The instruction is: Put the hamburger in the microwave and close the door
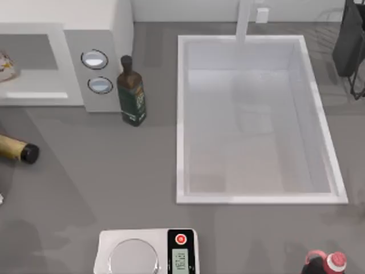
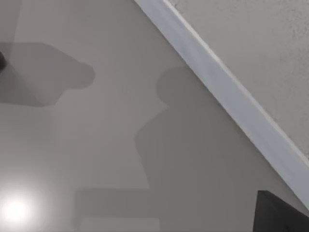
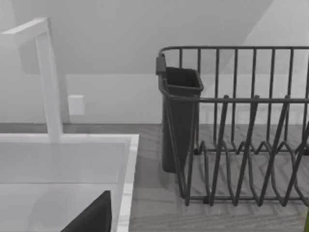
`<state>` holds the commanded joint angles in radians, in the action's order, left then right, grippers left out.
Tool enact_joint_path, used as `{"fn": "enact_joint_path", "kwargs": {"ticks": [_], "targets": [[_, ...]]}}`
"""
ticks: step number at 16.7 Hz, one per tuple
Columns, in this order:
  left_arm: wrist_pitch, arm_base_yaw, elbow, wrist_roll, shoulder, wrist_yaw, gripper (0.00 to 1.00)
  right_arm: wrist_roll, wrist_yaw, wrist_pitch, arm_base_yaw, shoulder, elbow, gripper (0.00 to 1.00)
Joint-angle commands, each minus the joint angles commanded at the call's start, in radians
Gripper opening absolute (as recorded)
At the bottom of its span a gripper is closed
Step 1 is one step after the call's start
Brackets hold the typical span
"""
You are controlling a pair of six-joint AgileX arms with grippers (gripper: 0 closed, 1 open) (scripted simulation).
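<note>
The white microwave [image 1: 117,23] stands at the table's back left, its grey side panel carrying two round silvery knobs [image 1: 94,59]. The hamburger [image 1: 4,65], a pale tan lump, lies inside the grey cavity and is cut off by the top view's left edge. The door is out of view. A dark piece of my left gripper [image 2: 282,212] shows over a plain grey surface crossed by a white strip. A dark piece of my right gripper [image 3: 91,217] shows beside the sink's right rim, facing the dish rack.
A dark green bottle [image 1: 132,91] stands just right of the knobs. A yellowish bottle [image 1: 17,149] lies at the left edge. A white sink [image 1: 181,120] with faucet [image 1: 244,23] fills the right, a black dish rack [image 3: 231,145] behind. Scale [image 1: 148,251] and red bottle [image 1: 325,264] sit in front.
</note>
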<state>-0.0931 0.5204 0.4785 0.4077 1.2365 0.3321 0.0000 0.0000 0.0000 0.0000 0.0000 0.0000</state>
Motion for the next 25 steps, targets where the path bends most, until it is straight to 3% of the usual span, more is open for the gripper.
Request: {"fn": "enact_joint_path", "kwargs": {"ticks": [6,9,16,25], "targets": [[0.002,-0.326,-0.075,-0.221,-0.125,-0.208,0.0,0.0,0.0,0.0,0.0,0.0,0.0,1.0],[0.004,-0.414,-0.102,-0.299,-0.175,-0.283,0.0,0.0,0.0,0.0,0.0,0.0,0.0,1.0],[0.015,-0.417,-0.08,-0.31,-0.141,-0.292,0.0,0.0,0.0,0.0,0.0,0.0,0.0,1.0],[0.155,-0.452,0.129,-0.324,0.206,-0.313,0.0,0.0,0.0,0.0,0.0,0.0,0.0,1.0]]}}
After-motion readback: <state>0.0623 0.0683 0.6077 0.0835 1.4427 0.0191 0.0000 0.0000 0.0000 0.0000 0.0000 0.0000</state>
